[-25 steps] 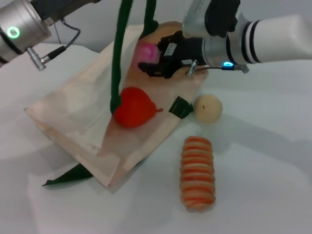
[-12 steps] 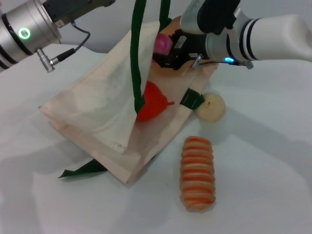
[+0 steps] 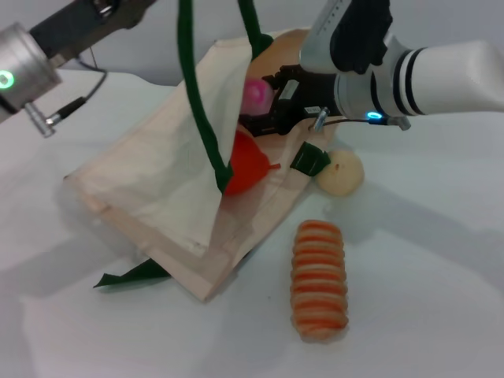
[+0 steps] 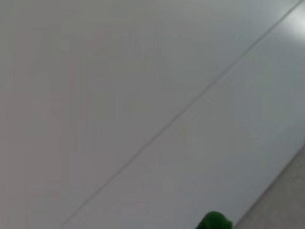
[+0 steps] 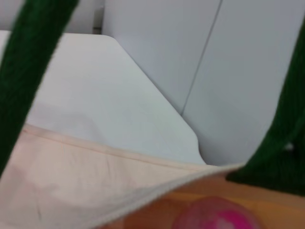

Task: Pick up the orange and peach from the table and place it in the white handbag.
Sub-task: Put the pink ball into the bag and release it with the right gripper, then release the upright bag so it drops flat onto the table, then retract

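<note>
Loaf [image 3: 319, 279], cream ball [image 3: 340, 172] beside handbag [image 3: 157, 189]; orange [image 3: 248, 161] inside

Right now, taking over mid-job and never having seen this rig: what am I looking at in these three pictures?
A two-armed robot. The head view looks down on a white table. The left arm, at upper left, lifts the white handbag open by a green handle; its gripper is out of view. The right gripper is at the bag's mouth with the pink peach. The orange sits inside the bag. A cream ball and a striped bread loaf lie on the table. The left wrist view shows mostly wall. The right wrist view peers over the bag's rim past the peach.
</note>
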{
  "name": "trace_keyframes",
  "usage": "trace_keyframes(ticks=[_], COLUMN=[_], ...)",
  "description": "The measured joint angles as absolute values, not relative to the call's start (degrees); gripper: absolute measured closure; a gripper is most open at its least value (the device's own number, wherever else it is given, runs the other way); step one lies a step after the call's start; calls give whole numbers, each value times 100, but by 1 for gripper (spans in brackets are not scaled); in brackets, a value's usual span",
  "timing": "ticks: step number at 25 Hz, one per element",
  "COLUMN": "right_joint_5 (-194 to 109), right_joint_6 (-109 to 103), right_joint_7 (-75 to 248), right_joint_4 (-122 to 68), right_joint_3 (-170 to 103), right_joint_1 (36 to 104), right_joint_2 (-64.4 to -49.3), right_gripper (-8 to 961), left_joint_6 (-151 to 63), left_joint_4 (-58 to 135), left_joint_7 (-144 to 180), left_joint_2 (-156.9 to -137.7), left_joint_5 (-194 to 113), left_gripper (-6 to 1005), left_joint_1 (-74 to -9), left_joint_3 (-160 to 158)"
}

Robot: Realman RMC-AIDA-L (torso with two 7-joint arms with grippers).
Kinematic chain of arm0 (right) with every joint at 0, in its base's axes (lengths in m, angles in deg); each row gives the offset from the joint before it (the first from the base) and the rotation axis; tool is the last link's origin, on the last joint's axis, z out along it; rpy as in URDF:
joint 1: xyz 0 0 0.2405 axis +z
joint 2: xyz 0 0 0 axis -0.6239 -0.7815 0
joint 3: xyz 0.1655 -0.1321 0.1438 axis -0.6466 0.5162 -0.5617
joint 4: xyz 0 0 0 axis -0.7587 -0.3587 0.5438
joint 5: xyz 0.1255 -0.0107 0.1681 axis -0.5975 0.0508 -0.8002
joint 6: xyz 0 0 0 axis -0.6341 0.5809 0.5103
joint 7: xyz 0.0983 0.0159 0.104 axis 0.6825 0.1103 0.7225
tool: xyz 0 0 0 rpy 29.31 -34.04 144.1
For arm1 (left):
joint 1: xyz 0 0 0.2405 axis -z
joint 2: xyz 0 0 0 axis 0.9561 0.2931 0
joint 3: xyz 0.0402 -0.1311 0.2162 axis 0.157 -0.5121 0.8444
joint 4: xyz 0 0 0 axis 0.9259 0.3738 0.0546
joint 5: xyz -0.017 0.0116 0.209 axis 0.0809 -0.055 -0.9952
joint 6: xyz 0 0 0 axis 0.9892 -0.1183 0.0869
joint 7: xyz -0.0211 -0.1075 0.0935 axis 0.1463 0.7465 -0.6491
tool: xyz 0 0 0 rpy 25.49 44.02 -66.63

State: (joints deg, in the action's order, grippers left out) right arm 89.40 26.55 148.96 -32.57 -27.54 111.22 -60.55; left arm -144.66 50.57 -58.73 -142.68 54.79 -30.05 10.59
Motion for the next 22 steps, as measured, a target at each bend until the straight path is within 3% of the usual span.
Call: trace_keyframes(ticks=[1,4,9,22], right_joint_5=[8933,8931,8912,7514], right_joint_6=[2679,2711,3309,6237], right_joint_7=[14908,14995,15328,15953], right_joint_4=[-3251,-3221,-2658,-121], right_joint_3=[-2760,-2764,-2772,-2865], right_joint_1=[11103,11036,10664,8818], right_joint_2=[-6050,-6039,-6022,-6013], right_gripper=[410,170,60,60], left_joint_6=[-14467,-14487,-14495,-14184], left_joint_4=[5062,5073,5066,5068], left_joint_7=[-5868,-5838,-5829,-6115], left_joint_2=[-14248,-14202,-14139,-14139], left_joint_5=[5509,5554,5574,5712], left_gripper=[837,834,829,815], left_joint_1=[-3050,-3142,-3223,-3433], left_joint_3=[1058,1058,1058,1049])
